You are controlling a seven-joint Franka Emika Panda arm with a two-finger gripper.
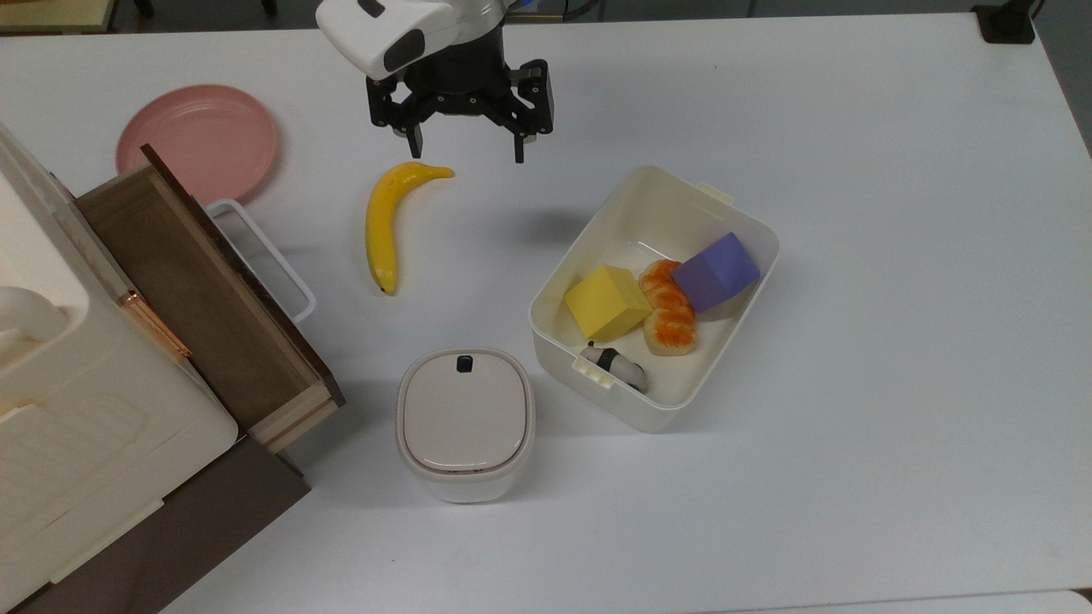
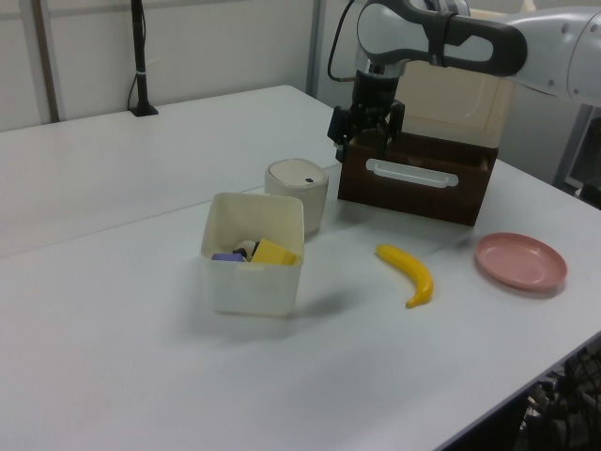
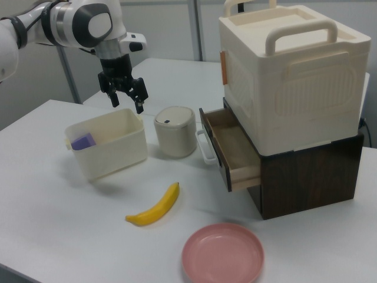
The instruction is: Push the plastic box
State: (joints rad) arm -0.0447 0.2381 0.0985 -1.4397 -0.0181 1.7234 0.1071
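Black two-finger gripper [image 1: 467,157] up in the air, fingers spread wide apart, holding nothing. Hanging near the far edge of the white table [image 1: 896,256], just above the tip of the long yellow banana [image 1: 386,222] in the top view.

Cream-white plastic box with tall walls and rounded corners [image 1: 740,223] sitting on the table, well apart from the gripper, lower and toward the top view's right. Inside it: a yellow block [image 1: 606,302], a purple block [image 1: 716,272], one orange-and-white toy bread [image 1: 668,307] between the blocks, and a small black-and-white toy [image 1: 616,364] by the near clip tab.

Small round white container with a beige lid and black button [image 1: 464,422] just beside the box, on the top view's left. Flat pink plate [image 1: 198,141] near the open brown wooden drawer [image 1: 200,294] of the big cream cabinet [image 3: 291,76].
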